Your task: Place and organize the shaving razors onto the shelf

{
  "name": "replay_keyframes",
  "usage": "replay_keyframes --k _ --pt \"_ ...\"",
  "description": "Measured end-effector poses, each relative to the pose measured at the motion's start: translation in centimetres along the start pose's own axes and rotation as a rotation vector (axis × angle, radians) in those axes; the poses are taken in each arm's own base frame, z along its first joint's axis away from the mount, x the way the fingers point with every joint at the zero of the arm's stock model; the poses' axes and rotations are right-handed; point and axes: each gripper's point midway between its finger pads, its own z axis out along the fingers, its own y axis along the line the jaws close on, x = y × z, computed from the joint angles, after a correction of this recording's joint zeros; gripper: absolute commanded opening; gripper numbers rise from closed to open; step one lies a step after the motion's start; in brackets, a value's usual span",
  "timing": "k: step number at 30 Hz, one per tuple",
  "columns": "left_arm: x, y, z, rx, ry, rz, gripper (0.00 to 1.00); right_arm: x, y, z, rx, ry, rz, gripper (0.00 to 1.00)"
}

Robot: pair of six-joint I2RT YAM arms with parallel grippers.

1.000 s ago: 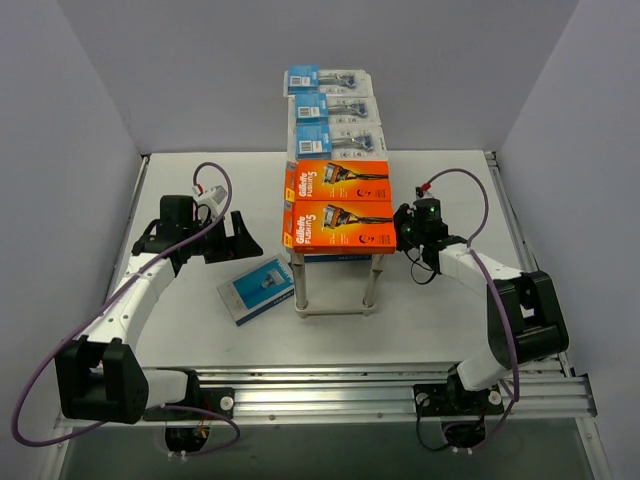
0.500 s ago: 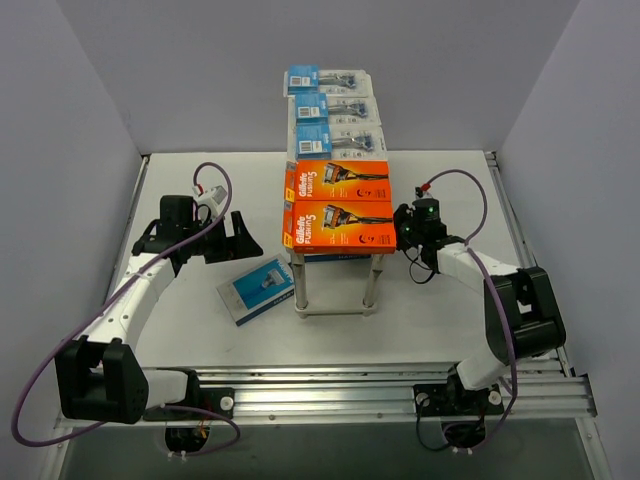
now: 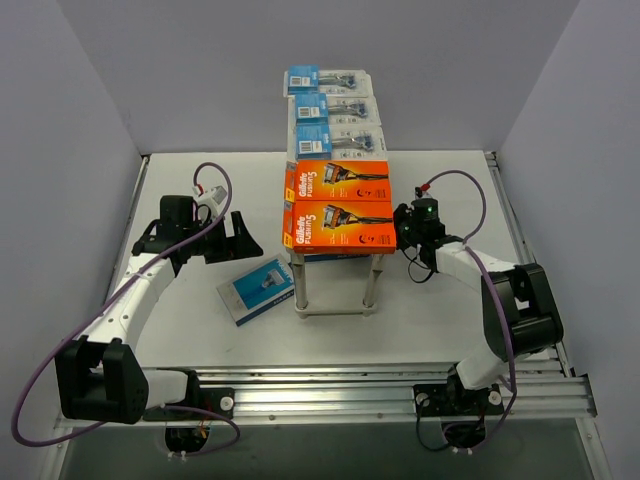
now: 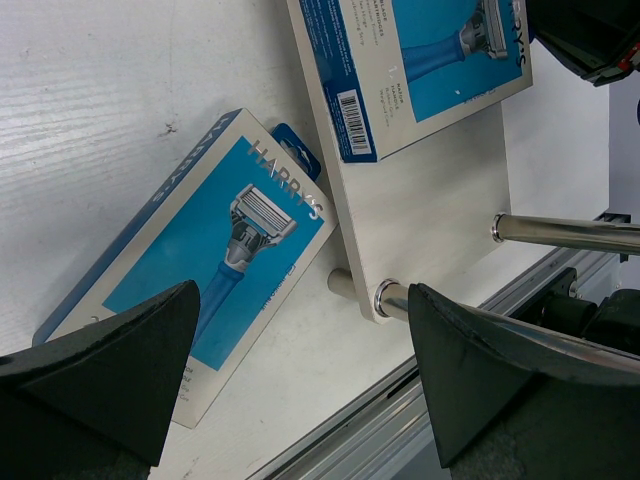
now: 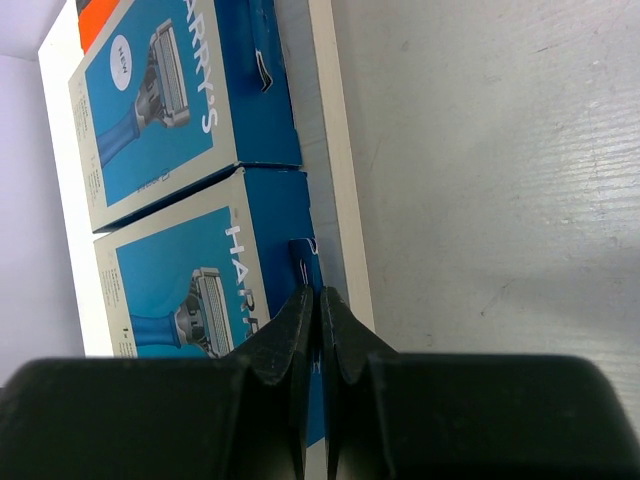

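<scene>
Bright, even light from above; the shelf [image 3: 298, 290] throws only a faint soft shadow on the white worktop [image 3: 450, 180]. In the wrist views the left hand [image 4: 300, 300] and right hand [image 5: 315, 295] loom dark and soft-edged, the printed packs [image 4: 200, 260] sharp.

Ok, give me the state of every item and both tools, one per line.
Shelf: upright.
Orange boxes: two, flat on the top tier.
Blister packs: three, flat at the top tier's far end.
Lower-tier blue boxes: two, flat, side by side.
Loose blue box: flat on the table, left of the shelf.
Left tool: open, empty.
Right tool: shut, tips at the edge of one lower-tier box.
</scene>
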Motion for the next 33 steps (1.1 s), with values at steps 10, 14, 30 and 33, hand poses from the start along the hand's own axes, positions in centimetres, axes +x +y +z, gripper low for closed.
replay_keyframes --k 10,14,30,33 --pt "0.0 -0.1 0.0 0.004 0.001 -0.001 0.94 0.0 0.0 0.2 -0.002 -0.002 0.011 0.00" --pt "0.0 -0.1 0.0 0.006 0.002 -0.001 0.94 0.0 0.0 0.2 -0.003 -0.003 0.017 0.00" --pt "0.0 -0.1 0.0 0.004 0.001 0.000 0.94 -0.5 -0.2 -0.3 0.018 -0.020 0.029 0.48" --pt "0.0 0.0 0.0 -0.001 0.000 0.000 0.94 -1.0 -0.3 -0.7 0.024 -0.027 0.034 0.50"
